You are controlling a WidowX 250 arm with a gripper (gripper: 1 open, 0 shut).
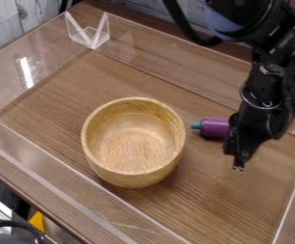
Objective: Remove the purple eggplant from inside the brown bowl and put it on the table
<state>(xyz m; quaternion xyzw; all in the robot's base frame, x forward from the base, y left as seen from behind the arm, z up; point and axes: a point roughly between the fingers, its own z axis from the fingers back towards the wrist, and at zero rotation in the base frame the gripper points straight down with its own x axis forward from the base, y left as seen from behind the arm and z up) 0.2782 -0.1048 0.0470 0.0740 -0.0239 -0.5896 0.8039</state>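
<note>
Camera view: no legible writing.

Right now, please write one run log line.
tool: shut, holding nothing | purple eggplant: on table, beside brown bowl | bowl: empty

Clear acrylic walls catch glare; a folded clear stand sits behind them

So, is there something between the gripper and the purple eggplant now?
Nothing visible does. The shut gripper hangs right beside the purple eggplant, which lies on the table, outside the brown bowl.
</note>
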